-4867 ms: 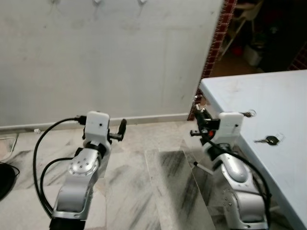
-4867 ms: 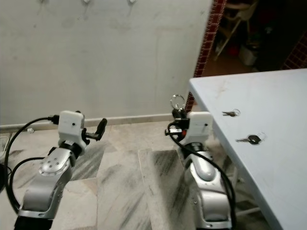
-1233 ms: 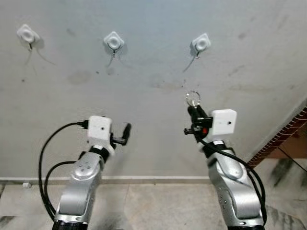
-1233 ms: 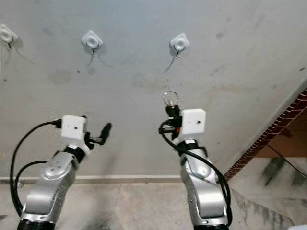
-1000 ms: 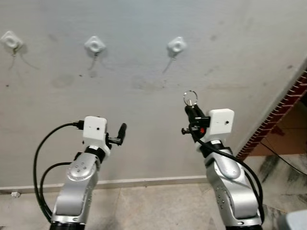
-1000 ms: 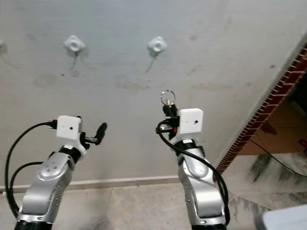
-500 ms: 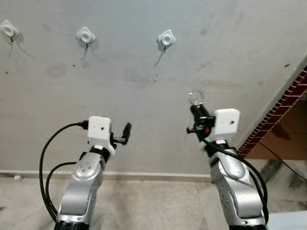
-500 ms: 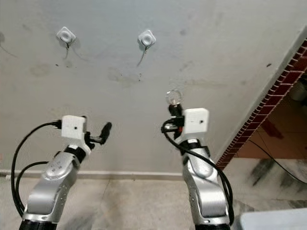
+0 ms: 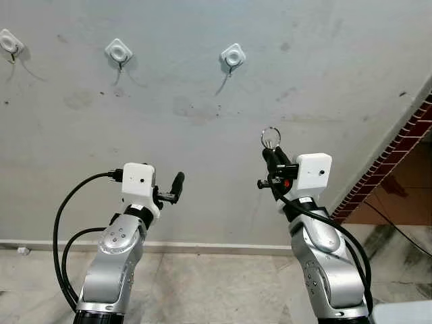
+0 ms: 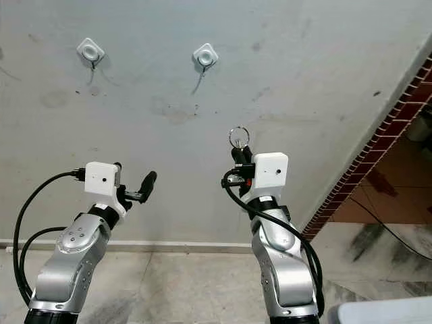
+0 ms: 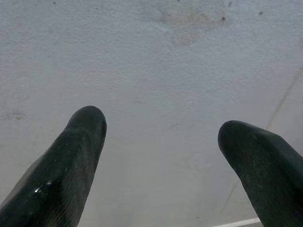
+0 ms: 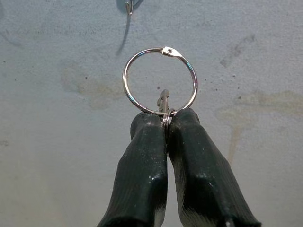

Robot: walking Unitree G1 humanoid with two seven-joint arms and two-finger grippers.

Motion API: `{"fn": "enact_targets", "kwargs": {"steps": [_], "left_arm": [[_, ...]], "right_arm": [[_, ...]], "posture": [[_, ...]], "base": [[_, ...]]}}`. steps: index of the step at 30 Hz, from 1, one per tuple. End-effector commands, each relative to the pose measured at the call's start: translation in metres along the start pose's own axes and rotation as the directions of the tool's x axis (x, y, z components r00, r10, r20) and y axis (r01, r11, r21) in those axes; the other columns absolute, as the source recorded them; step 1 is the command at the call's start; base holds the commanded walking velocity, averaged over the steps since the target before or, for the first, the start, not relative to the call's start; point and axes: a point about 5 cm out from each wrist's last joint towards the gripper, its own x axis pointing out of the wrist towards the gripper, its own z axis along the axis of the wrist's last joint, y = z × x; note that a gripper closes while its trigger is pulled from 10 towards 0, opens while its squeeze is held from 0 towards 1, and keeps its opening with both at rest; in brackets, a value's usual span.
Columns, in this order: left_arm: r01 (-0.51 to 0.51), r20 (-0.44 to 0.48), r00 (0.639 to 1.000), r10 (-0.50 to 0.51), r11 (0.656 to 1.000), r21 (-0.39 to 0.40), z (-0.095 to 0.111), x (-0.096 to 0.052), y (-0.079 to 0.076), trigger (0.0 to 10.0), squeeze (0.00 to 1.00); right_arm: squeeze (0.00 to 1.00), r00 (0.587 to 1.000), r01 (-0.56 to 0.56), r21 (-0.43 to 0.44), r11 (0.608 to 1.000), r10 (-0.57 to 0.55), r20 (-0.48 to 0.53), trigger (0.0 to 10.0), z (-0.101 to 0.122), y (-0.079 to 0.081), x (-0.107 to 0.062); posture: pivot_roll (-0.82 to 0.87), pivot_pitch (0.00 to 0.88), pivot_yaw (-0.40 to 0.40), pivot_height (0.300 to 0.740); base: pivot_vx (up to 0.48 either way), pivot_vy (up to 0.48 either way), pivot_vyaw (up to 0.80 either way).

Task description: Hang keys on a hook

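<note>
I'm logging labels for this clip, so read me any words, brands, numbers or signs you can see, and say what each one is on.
There is no text to read.
The wall and its hooks carry no writing, only stains.
The key ring in the right gripper shows no marking.
The white wrist housings and the left gripper bear no label or brand.
</note>
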Motion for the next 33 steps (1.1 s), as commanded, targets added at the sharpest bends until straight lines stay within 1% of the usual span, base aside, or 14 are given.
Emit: {"fn": "enact_targets", "kwargs": {"steps": [1, 14, 18, 21, 23, 24, 28, 32, 33], "left_arm": [[0.008, 0.02, 1.0, -0.008, 1.0, 0.001, 0.004, -0.001, -0.001, 10.0, 0.0], [0.021, 0.027, 0.999, -0.021, 1.0, -0.003, 0.006, 0.0, -0.002, 10.0, 0.0], [0.021, 0.033, 0.999, -0.021, 1.0, 0.007, 0.008, -0.001, -0.002, 10.0, 0.0], [0.024, 0.043, 0.999, -0.025, 0.999, 0.022, 0.012, -0.004, -0.001, 10.0, 0.0], [0.023, 0.047, 0.999, -0.024, 0.999, 0.025, 0.014, -0.009, 0.002, 10.0, 0.0], [0.018, 0.045, 0.999, -0.02, 0.999, 0.039, 0.014, -0.012, 0.004, 10.0, 0.0], [0.016, 0.037, 0.999, -0.017, 0.999, 0.045, 0.012, -0.021, 0.007, 10.0, 0.0], [0.003, 0.038, 0.999, -0.005, 0.999, 0.046, 0.012, -0.025, 0.01, 10.0, 0.0], [0.0, 0.039, 0.999, -0.002, 0.998, 0.057, 0.013, -0.026, 0.011, 10.0, 0.0]], "right_arm": [[0.0, 1.0, 0.003, -0.004, 1.0, -0.003, 0.013, 10.0, 0.003, -0.001, 0.001], [0.0, 1.0, 0.003, -0.005, 1.0, -0.003, 0.014, 10.0, 0.002, -0.002, 0.001], [0.0, 1.0, 0.002, -0.01, 1.0, -0.002, 0.014, 10.0, 0.002, -0.002, 0.0], [0.0, 1.0, -0.002, -0.019, 1.0, 0.002, 0.013, 10.0, 0.002, -0.003, -0.002], [0.0, 1.0, -0.013, -0.043, 0.999, 0.014, 0.014, 10.0, 0.003, -0.004, -0.005], [0.0, 1.0, -0.019, -0.05, 0.999, 0.019, 0.013, 10.0, 0.004, -0.004, -0.008], [0.0, 0.999, -0.044, -0.074, 0.996, 0.045, 0.008, 10.0, 0.005, -0.004, -0.015], [0.0, 0.998, -0.062, -0.092, 0.994, 0.062, 0.0, 10.0, 0.005, -0.005, -0.021], [0.0, 0.998, -0.067, -0.1, 0.993, 0.067, -0.002, 10.0, 0.005, -0.005, -0.022]], "posture": [[0.15, 0.038, -0.056, 0.74], [0.15, 0.034, -0.053, 0.74], [0.15, 0.033, -0.053, 0.74], [0.15, 0.033, -0.053, 0.74], [0.16, 0.034, -0.054, 0.74], [0.16, 0.034, -0.054, 0.74], [0.17, 0.036, -0.061, 0.74], [0.18, 0.037, -0.064, 0.74], [0.18, 0.037, -0.065, 0.74]], "base": [[0.262, 0.0, 0.0], [0.3, 0.0, 0.0], [0.326, 0.0, 0.0], [0.309, 0.0, 0.0], [0.3, 0.0, 0.0], [0.296, 0.0, 0.0], [0.271, 0.0, 0.0], [0.13, 0.0, 0.0], [0.0, 0.0, 0.0]]}}
